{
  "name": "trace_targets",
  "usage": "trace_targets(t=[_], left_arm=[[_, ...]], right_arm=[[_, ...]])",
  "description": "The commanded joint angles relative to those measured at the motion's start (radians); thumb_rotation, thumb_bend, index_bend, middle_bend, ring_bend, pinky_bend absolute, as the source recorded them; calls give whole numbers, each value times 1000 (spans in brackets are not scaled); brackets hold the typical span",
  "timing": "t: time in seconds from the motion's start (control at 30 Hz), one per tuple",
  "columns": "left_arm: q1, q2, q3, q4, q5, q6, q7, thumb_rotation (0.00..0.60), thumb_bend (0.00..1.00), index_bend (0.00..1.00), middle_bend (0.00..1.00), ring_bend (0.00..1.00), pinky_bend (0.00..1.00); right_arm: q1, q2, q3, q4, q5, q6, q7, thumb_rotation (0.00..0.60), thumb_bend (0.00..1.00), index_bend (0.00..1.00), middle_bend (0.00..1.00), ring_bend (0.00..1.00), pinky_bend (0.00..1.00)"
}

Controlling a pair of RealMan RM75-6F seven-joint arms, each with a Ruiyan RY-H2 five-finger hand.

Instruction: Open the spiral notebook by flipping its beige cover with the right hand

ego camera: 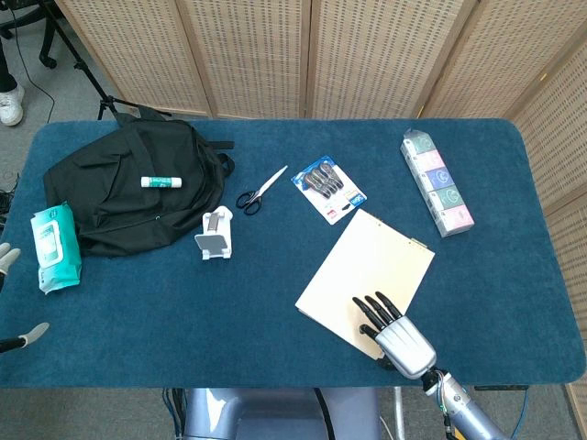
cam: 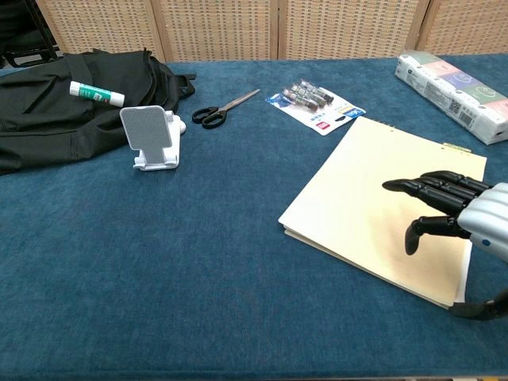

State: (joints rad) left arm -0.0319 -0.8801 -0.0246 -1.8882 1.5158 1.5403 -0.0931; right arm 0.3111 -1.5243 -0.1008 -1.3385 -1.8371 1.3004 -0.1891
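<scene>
My right hand (cam: 456, 213) hangs over the near right part of the notebook (cam: 381, 208), fingers (cam: 421, 187) stretched forward and a little apart, thumb curled below them, holding nothing. In the chest view the fingers seem to be just above the beige cover (ego camera: 367, 275), not gripping it; whether any tip touches the paper I cannot tell. My left hand shows only as two pale fingertips at the far left edge of the head view, well apart, so it is open.

The notebook lies flat and closed on the table (ego camera: 275, 348), turned at an angle, its binding along the far right edge. So, as I judge it, nothing of the flip is done: the cover is still down. What remains is to get my fingers under a free edge of the cover, lift it and swing it over the binding.

Beyond the notebook, just past its far corner, is a blister pack of pens (cam: 316, 100). Left of that are scissors (cam: 225, 109), and further left of the notebook a white phone stand (cam: 152, 136). Well to the notebook's left sits a black backpack (ego camera: 138, 188) with a glue stick (ego camera: 163, 181) on it, and a wipes pack (ego camera: 53, 246) beside it. Far right of the notebook lies a tissue pack (ego camera: 437, 181).
</scene>
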Motion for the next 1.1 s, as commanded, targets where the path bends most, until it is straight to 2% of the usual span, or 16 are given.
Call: trace_targets(t=[0.03,0.33,0.67,1.1], left_arm=[[1,0,0,0,1,0,0,600,0,0,0,0,0],[1,0,1,-3,4,-3,3,600,0,0,0,0,0],[1,3,-2,-1,2,-4,-5,600,0,0,0,0,0],[3,7,-3,1,2,-3,-18,600,0,0,0,0,0]], right_arm=[[1,3,2,0,6,0,-7,600,168,386,0,0,0],[6,-6,6,10,13,6,-21,600,202,386,0,0,0],[5,-49,33,59,7,79,-1,600,316,386,9,0,0],[32,-50,55,30,39,46,-28,600,407,409,10,0,0]])
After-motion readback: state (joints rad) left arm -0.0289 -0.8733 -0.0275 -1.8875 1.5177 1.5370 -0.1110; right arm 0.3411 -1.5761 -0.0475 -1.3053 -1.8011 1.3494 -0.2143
